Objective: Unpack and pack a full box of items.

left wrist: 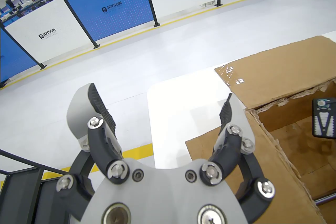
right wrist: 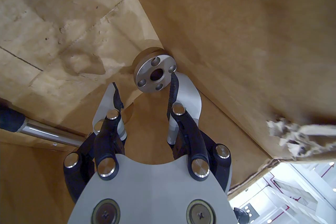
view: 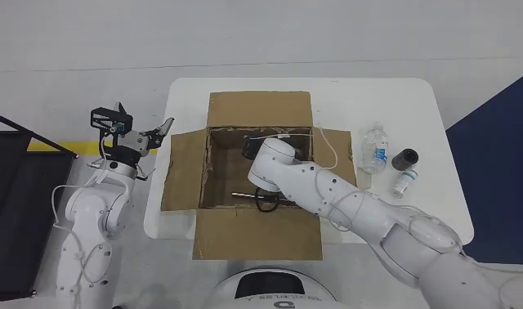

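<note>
An open cardboard box (view: 260, 109) with its flaps spread out stands in the middle of the white table (view: 392, 96). My right arm (view: 282, 166) goes down into it. In the right wrist view my right gripper (right wrist: 143, 80) is open low in the box, at the join of floor and wall (right wrist: 236, 12). A round metal flange disc (right wrist: 155, 75) lies there by its fingertips, one fingertip (right wrist: 173, 78) touching its rim. My left gripper (left wrist: 160, 91) is open and holds nothing, beside the box's left flap (left wrist: 275, 72) at the table's left edge (view: 157, 137).
A metal rod with a black grip (right wrist: 39, 129) lies on the box floor. A clear water bottle (view: 374, 148), a black cylinder (view: 404, 158) and a small bottle (view: 404, 182) stand on the table to the box's right.
</note>
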You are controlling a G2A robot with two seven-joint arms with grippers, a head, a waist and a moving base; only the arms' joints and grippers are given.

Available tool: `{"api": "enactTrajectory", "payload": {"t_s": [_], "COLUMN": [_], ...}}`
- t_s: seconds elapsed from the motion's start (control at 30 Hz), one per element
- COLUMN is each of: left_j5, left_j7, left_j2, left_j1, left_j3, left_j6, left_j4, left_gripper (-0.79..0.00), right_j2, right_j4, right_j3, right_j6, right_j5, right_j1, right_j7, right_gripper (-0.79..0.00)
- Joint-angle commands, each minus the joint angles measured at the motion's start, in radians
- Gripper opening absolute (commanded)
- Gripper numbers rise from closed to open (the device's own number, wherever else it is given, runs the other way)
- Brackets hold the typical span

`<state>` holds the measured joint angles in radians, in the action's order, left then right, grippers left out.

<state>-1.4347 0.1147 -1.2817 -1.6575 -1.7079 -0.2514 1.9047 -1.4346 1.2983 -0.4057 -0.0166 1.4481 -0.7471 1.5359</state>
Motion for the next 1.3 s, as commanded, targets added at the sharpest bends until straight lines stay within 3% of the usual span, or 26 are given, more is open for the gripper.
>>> {"api": "enactTrajectory", "payload": {"t_s": [0.0,0.73,0.83,0.87,0.97,1.27], "left_j5": [0.000,0.000,0.000,0.000,0.000,0.000], "left_j7": [0.000,0.000,0.000,0.000,0.000,0.000], "left_j2": [0.000,0.000,0.000,0.000,0.000,0.000], "left_j1": [0.000,0.000,0.000,0.000,0.000,0.000], "left_j3": [0.000,0.000,0.000,0.000,0.000,0.000], "left_j6": [0.000,0.000,0.000,0.000,0.000,0.000], "left_j4": [0.000,0.000,0.000,0.000,0.000,0.000], "left_gripper": [0.000,0.000,0.000,0.000,0.000,0.000], "right_j2": [-0.005,-0.046,-0.047,-0.047,-0.046,-0.025], "right_j4": [-0.013,-0.130,-0.128,-0.125,-0.104,0.108], "right_j3": [-0.005,-0.064,-0.076,-0.080,-0.087,-0.109], "right_j6": [-0.002,-0.009,-0.008,-0.009,-0.011,0.012], "right_j5": [0.001,0.090,0.106,0.114,0.144,0.351], "right_j1": [-0.005,-0.050,-0.058,-0.062,-0.077,-0.176], "right_j7": [0.000,-0.067,-0.068,-0.067,-0.059,0.000], "right_gripper": [-0.416,-0.431,-0.529,-0.631,-0.785,-0.785]}}
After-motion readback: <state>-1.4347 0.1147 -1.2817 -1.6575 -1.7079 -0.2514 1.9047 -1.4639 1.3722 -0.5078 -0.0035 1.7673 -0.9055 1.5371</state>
